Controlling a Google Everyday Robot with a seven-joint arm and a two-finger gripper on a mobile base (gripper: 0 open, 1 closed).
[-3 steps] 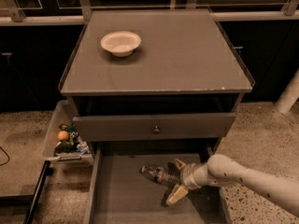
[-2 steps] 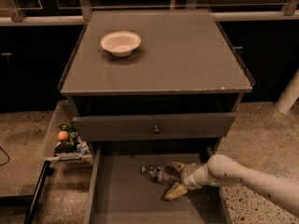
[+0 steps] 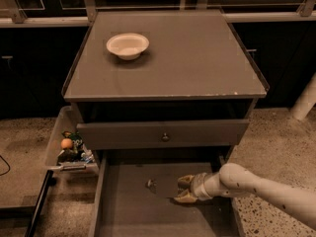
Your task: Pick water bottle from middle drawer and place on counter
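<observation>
A small clear ribbed plastic water bottle (image 3: 163, 185) lies on its side in the wide, shallow grey middle drawer (image 3: 123, 211) — the gripper (image 3: 184, 189) reaches in from the right, jaws closing, straddling the bottle's base end.

Water bottle (image 3: 160, 185): small, clear, hard to pick out against the grey. Lies on its side, pale cap end pointing away from the gripper (image 3: 177, 190), other end reaching toward the gap between the closing fingers. Touching them or not: cannot tell.

Middle drawer (image 3: 123, 216): wide, shallow, grey, plain flat floor, pulled out. Carries the bottle on its floor just ahead of the gripper, itself low inside, nearer the wall on the arm's side.

Counter (image 3: 197, 58): flat, square, matte grey, chipped along the front rim. Sits well above and behind the gripper, apart from the bottle.
</observation>
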